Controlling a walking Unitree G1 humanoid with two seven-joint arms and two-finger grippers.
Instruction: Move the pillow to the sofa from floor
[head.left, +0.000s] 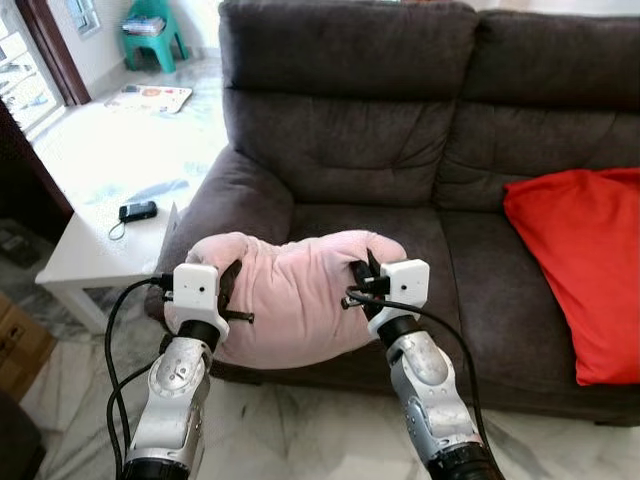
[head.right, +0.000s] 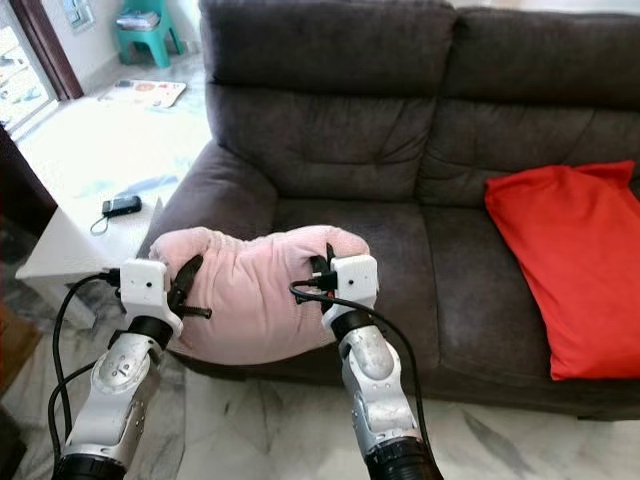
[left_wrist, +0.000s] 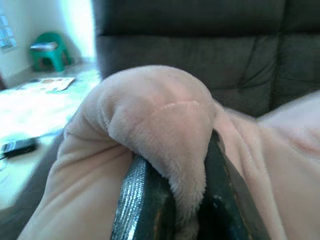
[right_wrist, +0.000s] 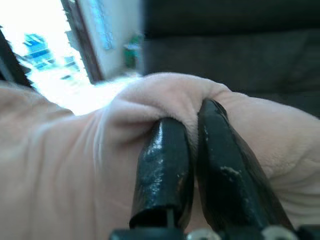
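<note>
A soft pink pillow (head.left: 293, 290) hangs between my two arms, just in front of the dark grey sofa (head.left: 400, 150) and over the front edge of its left seat. My left gripper (head.left: 230, 285) is shut on the pillow's left end, and its fingers (left_wrist: 150, 200) pinch a fold of pink fabric. My right gripper (head.left: 365, 272) is shut on the pillow's right end; its fingers (right_wrist: 165, 170) squeeze another fold. The pillow (head.right: 250, 285) sags in the middle, level with the seat cushion.
A red cushion (head.left: 585, 265) lies on the sofa's right seat. A low white table (head.left: 110, 240) with a phone (head.left: 137, 211) stands left of the sofa arm. Farther back are a green stool (head.left: 152, 35) and a flat board (head.left: 150, 97) on the marble floor.
</note>
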